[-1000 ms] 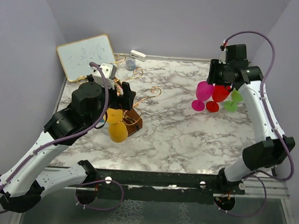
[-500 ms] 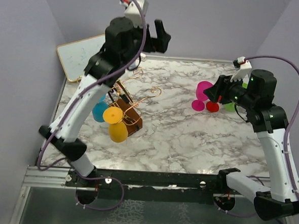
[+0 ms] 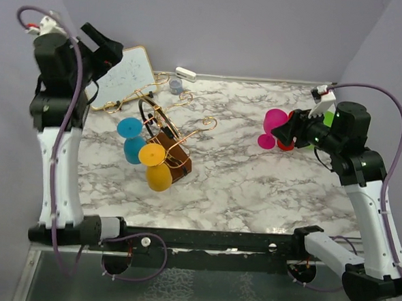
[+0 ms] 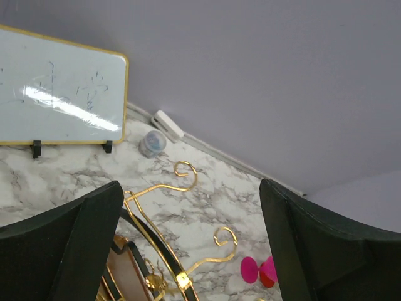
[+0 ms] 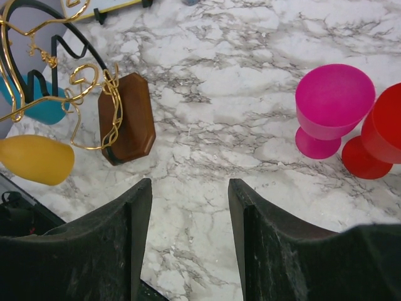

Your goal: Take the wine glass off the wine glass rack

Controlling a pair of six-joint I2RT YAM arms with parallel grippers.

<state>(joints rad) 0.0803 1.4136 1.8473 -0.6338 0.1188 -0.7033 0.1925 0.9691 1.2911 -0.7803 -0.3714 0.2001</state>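
Note:
The wine glass rack [image 3: 163, 124], copper-gold wire on a dark wooden base, stands left of centre. A yellow wine glass [image 3: 158, 173] and a blue one [image 3: 129, 128] hang from it. My left gripper [image 3: 103, 48] is raised high at the far left, well away from the rack, open and empty. The left wrist view looks down on the rack's curled hooks [image 4: 183, 180] between the open fingers [image 4: 69, 244]. My right gripper [image 3: 280, 133] is open and empty, above the table beside a magenta glass [image 3: 274, 122]. The right wrist view shows the rack base [image 5: 126, 116] and the yellow glass [image 5: 34, 160].
Magenta [image 5: 329, 103], red [image 5: 382, 135] and green [image 3: 329, 120] glasses stand together at the right. A small whiteboard [image 3: 124, 71], a grey cap [image 3: 175, 86] and a white block [image 3: 185, 73] sit along the back wall. Walls close in on both sides.
My left arm lifted off the rack, rose over the back of the table, then swung to the far left. My right arm rose a little beside the standing glasses and has since held nearly still.

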